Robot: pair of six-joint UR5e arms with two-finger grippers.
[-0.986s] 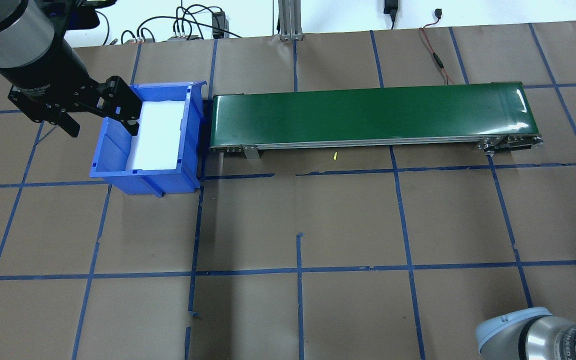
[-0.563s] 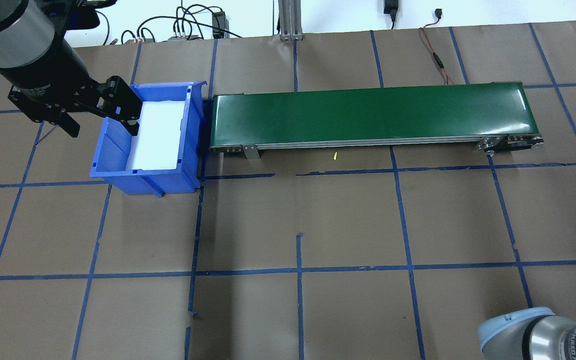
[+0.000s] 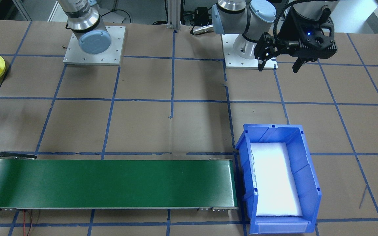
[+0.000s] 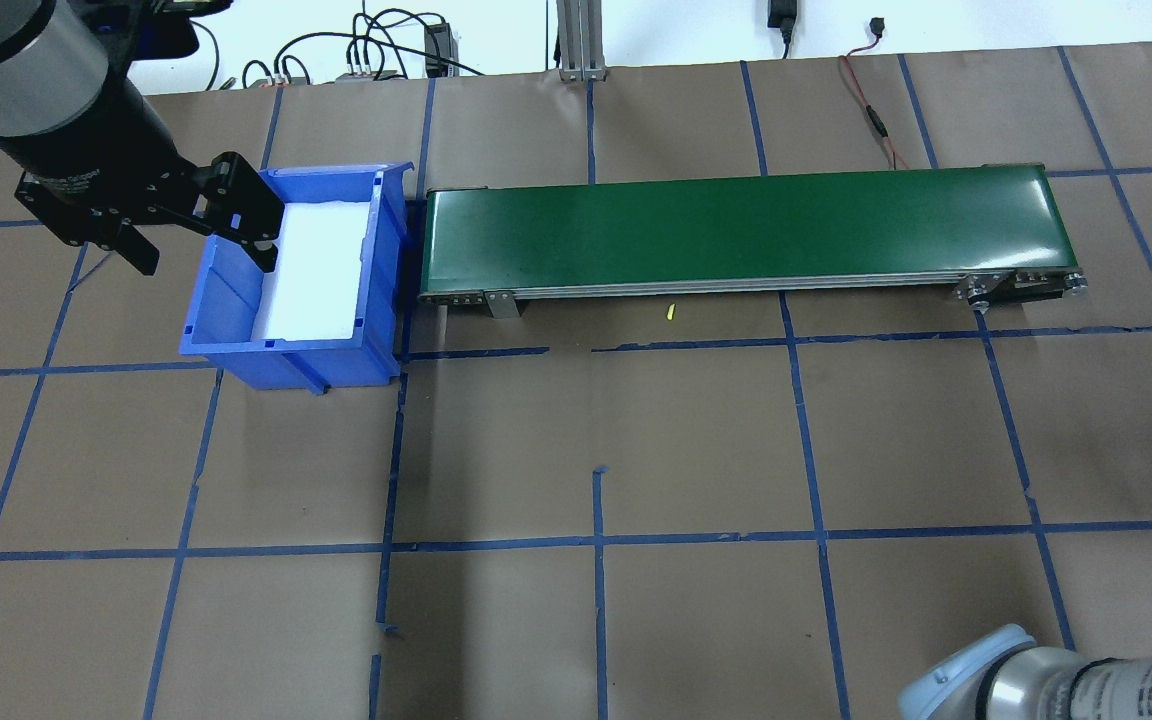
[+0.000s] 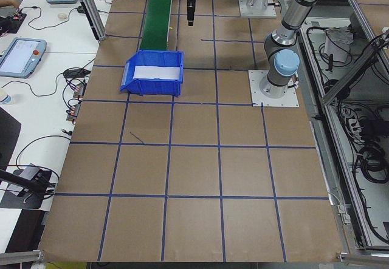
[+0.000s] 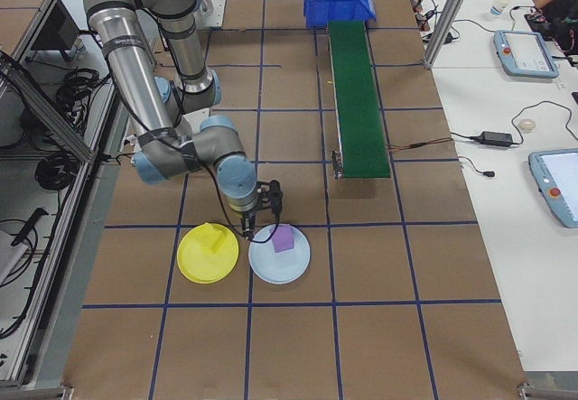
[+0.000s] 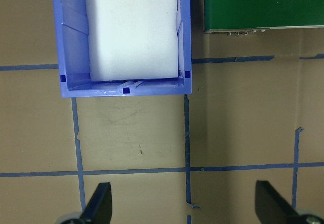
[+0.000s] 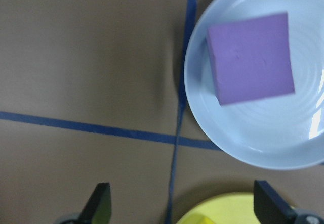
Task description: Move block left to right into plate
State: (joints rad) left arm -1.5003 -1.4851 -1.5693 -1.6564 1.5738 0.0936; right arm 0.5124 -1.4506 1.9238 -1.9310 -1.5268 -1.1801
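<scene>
Your bench is brown paper gridded with blue tape; cables and screens line its side in the side views. The purple block lies in the pale plate, upper right. Both the right gripper and left gripper gape wide, holding nothing.

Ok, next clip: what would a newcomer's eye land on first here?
Probably the long green conveyor belt across the table's far side, bare, with the blue bin at its left end and the left claw, open, by the bin. At the other end, a purple block lies in a pale blue plate beside a yellow plate.
</scene>
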